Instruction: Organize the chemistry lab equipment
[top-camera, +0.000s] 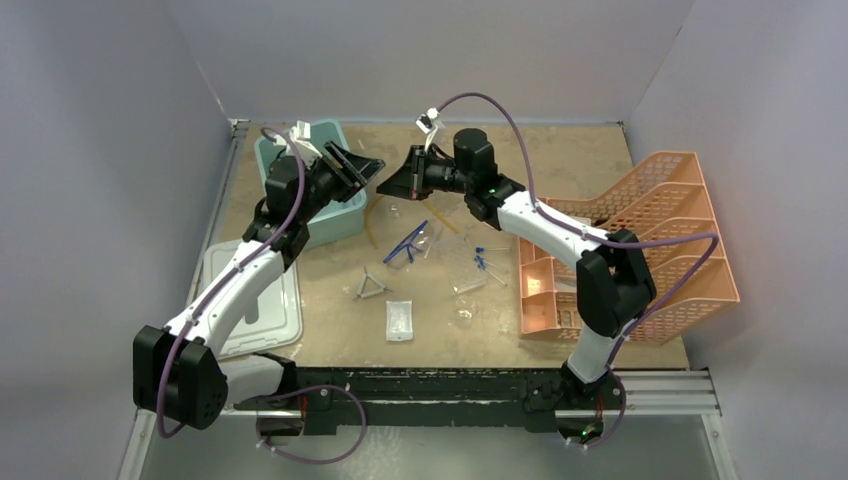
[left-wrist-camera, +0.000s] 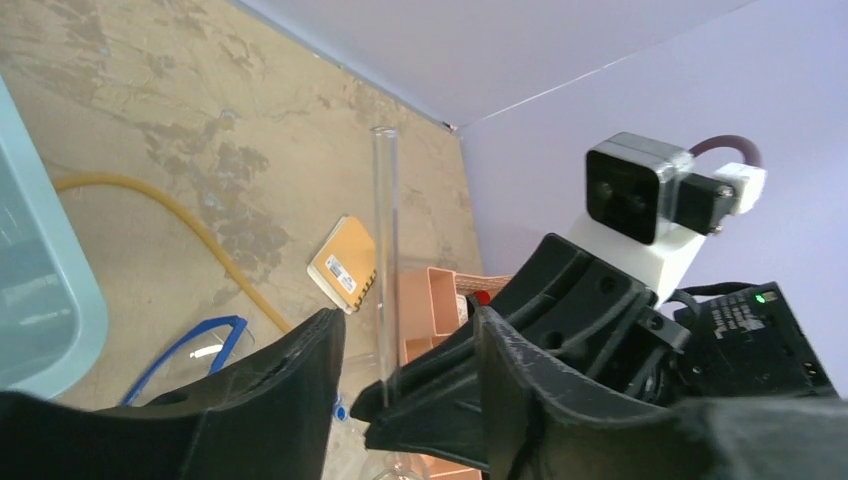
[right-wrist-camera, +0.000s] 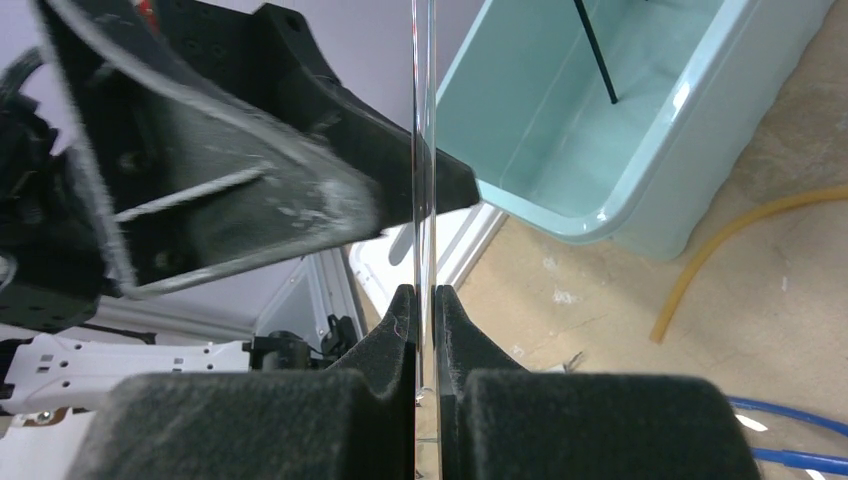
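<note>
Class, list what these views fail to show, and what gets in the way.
Right wrist view: glass tube's lower end, hidden between the right gripper's jaws.
Top view: teal tub's contents, partly covered by the left arm.
Right wrist view: black rod in the tub, cut off by the top edge.
Top view: clear items near goggles, too small.

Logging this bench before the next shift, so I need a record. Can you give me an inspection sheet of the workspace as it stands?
Surface: worn tan tabletop, scuffed patches.
Job's things: goggles, yellow tubing, wire triangle, white packet, blue-capped tubes loose on the table; glass tube held in the air.
Clutter: teal tub, a black rod inside; white lid beside it; orange tray on the right.
Grippers: right gripper shut on the glass tube; left gripper open, fingers either side of it.
Cables: purple cables loop over both arms.
Surroundings: plain pale walls.
</note>
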